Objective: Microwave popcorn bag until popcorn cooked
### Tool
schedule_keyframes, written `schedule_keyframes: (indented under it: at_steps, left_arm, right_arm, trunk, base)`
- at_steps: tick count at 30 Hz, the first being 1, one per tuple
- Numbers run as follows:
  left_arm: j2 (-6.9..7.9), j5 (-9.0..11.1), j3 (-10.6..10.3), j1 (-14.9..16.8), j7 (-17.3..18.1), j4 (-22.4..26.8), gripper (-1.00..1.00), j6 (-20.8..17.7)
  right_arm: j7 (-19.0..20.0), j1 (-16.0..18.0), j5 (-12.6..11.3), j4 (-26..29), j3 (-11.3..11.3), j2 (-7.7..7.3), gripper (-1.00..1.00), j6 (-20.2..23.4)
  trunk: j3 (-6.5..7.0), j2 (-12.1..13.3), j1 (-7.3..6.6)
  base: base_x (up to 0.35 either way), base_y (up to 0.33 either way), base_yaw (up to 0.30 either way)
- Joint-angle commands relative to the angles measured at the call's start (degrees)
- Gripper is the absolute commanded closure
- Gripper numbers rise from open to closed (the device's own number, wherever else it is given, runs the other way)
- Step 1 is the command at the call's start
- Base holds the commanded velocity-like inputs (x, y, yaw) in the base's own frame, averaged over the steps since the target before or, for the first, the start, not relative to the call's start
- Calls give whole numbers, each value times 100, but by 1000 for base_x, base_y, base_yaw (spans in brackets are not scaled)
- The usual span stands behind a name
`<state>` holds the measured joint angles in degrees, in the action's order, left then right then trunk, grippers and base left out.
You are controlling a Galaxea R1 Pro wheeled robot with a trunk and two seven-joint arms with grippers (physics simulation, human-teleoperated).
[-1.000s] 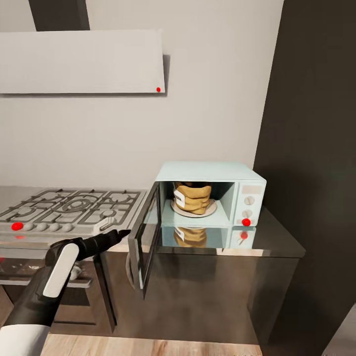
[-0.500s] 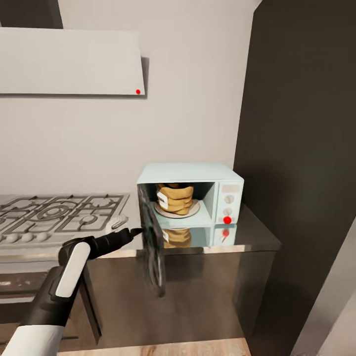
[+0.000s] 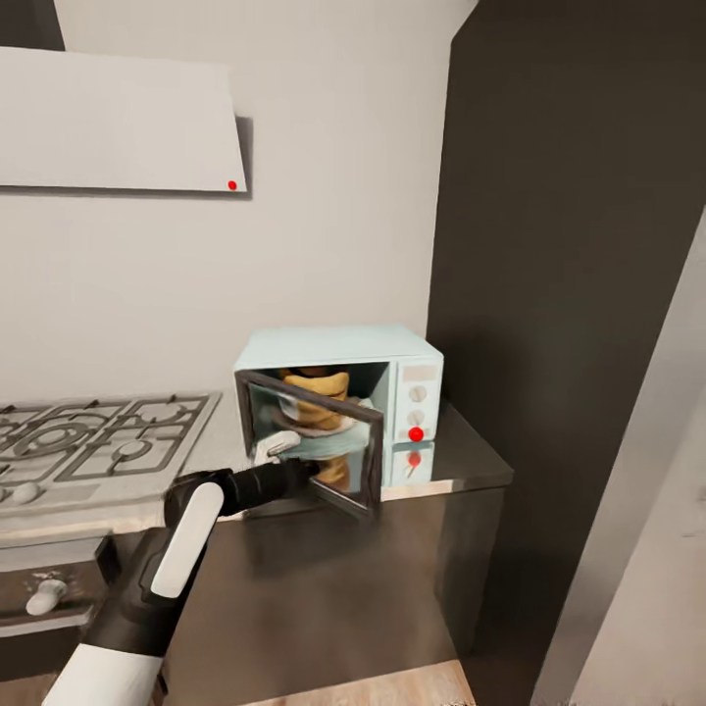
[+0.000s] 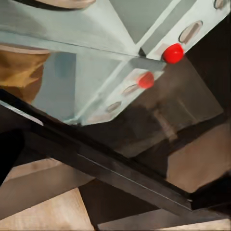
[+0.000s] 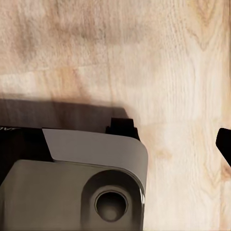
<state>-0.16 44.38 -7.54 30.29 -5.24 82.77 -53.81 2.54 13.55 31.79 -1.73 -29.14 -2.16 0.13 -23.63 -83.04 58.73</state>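
The pale mint microwave (image 3: 338,345) stands on the grey countertop (image 3: 469,461) with its red light (image 3: 416,433) lit. Its dark glass door (image 3: 345,469) hangs about half shut. Inside, the tan popcorn bag (image 3: 316,384) sits on a round plate, partly hidden by the door. My left gripper (image 3: 306,473) presses against the door's outer face near its lower edge, fingers seemingly a little apart with nothing held. The left wrist view looks down at the microwave's open front and its red light (image 4: 172,53). My right gripper (image 5: 173,137) hangs open over the wooden floor.
A gas hob (image 3: 98,441) lies left of the microwave under a white hood (image 3: 118,118). A tall dark cabinet (image 3: 569,294) rises right beside the microwave. My own grey base (image 5: 72,183) is under the right gripper.
The camera has swung right, sliding the scene leftward. The microwave door has gone from wide open to about half shut, with my left gripper following and pushing it.
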Motion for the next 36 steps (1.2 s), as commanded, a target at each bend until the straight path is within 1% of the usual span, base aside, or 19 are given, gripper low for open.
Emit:
schedule_keyframes:
  at_steps: [1, 5, 8, 9, 10, 11, 12, 13, 14, 15, 17, 19, 24, 33, 36]
  left_arm:
    - [-63, 67, -9, 3, -74, 10, -100, -18]
    - [-219, 63, -26, 3, -429, 26, -100, -16]
    - [-531, -10, -35, 3, -1011, 36, -100, -19]
    - [-600, -44, -36, 3, -1147, 43, -100, -21]
    - [-713, -148, -44, 3, -1387, 55, -100, -18]
    - [-772, -286, -133, 3, -1572, 60, -100, -8]
    - [-787, -355, -241, 3, -1655, 61, -100, 1]
    - [-802, -447, -448, 3, -1785, 60, -100, 13]
    - [-815, -507, -635, 3, -1999, 59, -100, 23]
    - [-822, -545, -754, 3, -2274, 61, -100, 31]
    - [-823, -565, -819, 3, -2580, 61, -100, 43]
    - [-820, -569, -832, 3, -2663, 58, -100, 66]
    - [-858, -548, -842, 3, -2688, 55, -100, 80]
    - [-869, -545, -845, 3, -2684, 55, -100, 89]
    - [-898, -544, -845, 3, -2684, 55, -100, 89]
  right_arm:
    - [10, 7, 47, -11, -48, -3, -100, -1]
    - [10, 7, 47, -11, -48, -3, -100, -4]
    - [10, 7, 47, -11, -48, -3, -100, -4]
    - [10, 7, 47, -11, -48, -3, -100, -4]
    - [10, 7, 47, -11, -48, -3, -100, -4]
    - [10, 7, 47, -11, -48, -3, -100, -4]
    - [10, 7, 47, -11, -48, -3, -100, -4]
    - [10, 7, 47, -11, -48, -3, -100, -4]
    - [10, 7, 47, -11, -48, -3, -100, -4]
    - [10, 7, 47, -11, -48, -3, -100, -4]
    - [10, 7, 47, -11, -48, -9, -100, -1]
    - [16, 7, 47, -11, -48, -16, -100, 3]
    - [13, 7, 47, -9, -48, -21, -100, -2]
    - [12, 7, 47, -5, -48, -26, -100, 4]
    - [11, 7, 47, -6, -48, -22, -100, 4]
  trunk:
    - [-2, -4, 0]
    - [16, -4, 0]
    - [29, -4, 0]
    - [33, -4, 0]
    - [38, -4, 0]
    - [42, -4, 0]
    - [46, -4, 0]
    - [51, -4, 0]
    - [55, -4, 0]
    - [59, -4, 0]
    - [64, -4, 0]
    - [66, -4, 0]
    - [66, -4, 0]
    - [66, -4, 0]
    - [66, -4, 0]
  base:
    - [0, 0, -223]
    - [0, 0, -223]
    - [0, 0, -223]
    - [0, 0, -223]
    - [0, 0, -223]
    - [0, 0, -223]
    - [0, 0, -223]
    - [0, 0, -223]
    - [0, 0, -223]
    - [0, 0, -223]
    - [0, 0, -128]
    - [0, 0, -29]
    - [41, 0, -4]
    - [301, 0, 0]
    - [320, 0, 0]
